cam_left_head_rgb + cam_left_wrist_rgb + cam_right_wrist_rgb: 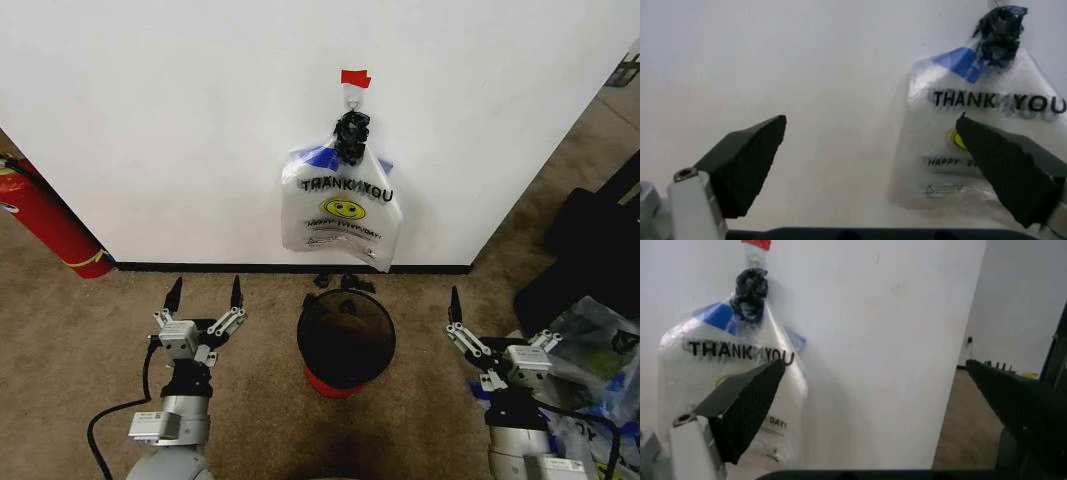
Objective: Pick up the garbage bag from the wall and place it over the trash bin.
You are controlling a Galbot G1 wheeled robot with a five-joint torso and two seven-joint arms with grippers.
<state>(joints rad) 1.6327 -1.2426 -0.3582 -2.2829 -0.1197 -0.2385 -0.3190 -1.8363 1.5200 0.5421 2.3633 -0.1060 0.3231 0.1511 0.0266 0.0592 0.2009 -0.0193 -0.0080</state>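
The garbage bag (342, 208) hangs flat on the white wall (180, 120) from a small metal hook under a red tape piece (355, 77); a knot of crumpled black plastic (351, 134) gathers its top. It shows "THANK YOU" print, a yellow smiley and blue handles, and also appears as the bag (973, 135) and the bag (720, 375). Below it on the carpet stands the round black trash bin (303, 330) with a red base. My left gripper (205, 290) (871, 122) is open, raised and left of the bin. On the bin's other side, my right gripper (500, 322) (873, 365) is open.
A red fire extinguisher (50, 225) leans at the wall's left end. Small black pieces (340, 282) lie by the black baseboard behind the bin. The wall ends in a corner at the right, where dark bags (590, 250) and a clear plastic bag (600, 350) crowd the floor.
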